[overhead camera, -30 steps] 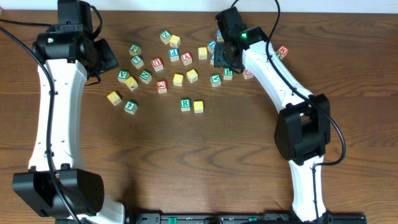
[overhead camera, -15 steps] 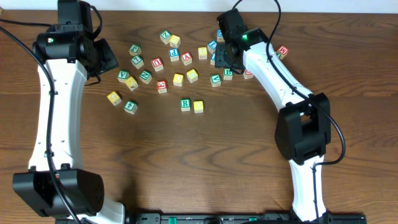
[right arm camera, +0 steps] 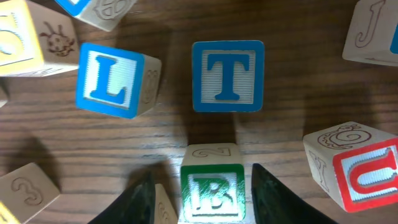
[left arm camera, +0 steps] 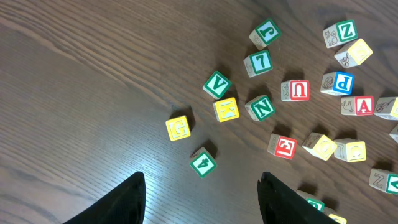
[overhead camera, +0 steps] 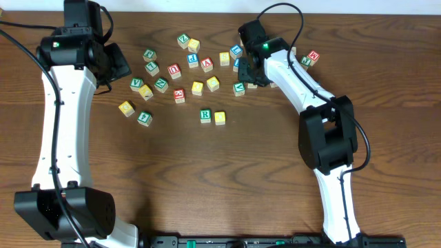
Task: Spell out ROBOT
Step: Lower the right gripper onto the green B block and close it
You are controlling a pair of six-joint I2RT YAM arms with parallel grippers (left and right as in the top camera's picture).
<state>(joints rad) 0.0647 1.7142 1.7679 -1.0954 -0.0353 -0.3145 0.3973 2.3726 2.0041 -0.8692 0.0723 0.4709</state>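
Note:
The green-framed B cube [right arm camera: 212,193] sits on the table between the fingers of my right gripper [right arm camera: 208,202], which is open with a narrow gap on each side. A plain cube edge [right arm camera: 165,205] is squeezed in by the left finger. The blue-framed T cube [right arm camera: 227,76] lies just beyond the B. In the overhead view the right gripper [overhead camera: 249,69] covers the B. The green-framed R cube [overhead camera: 205,116] and a yellow cube [overhead camera: 220,118] stand side by side in the middle of the table. My left gripper [left arm camera: 202,205] hangs open and empty at the far left [overhead camera: 116,67].
A blue L cube [right arm camera: 112,84] lies left of the T and a red U cube [right arm camera: 367,174] stands to the right of the B. Several other loose cubes are scattered across the far middle of the table, among them a red A [overhead camera: 207,65] and yellow ones [overhead camera: 198,87].
My right arm has swung so its gripper shifted slightly over the B cube, and its jaws have narrowed. The left arm and the cubes have not moved.

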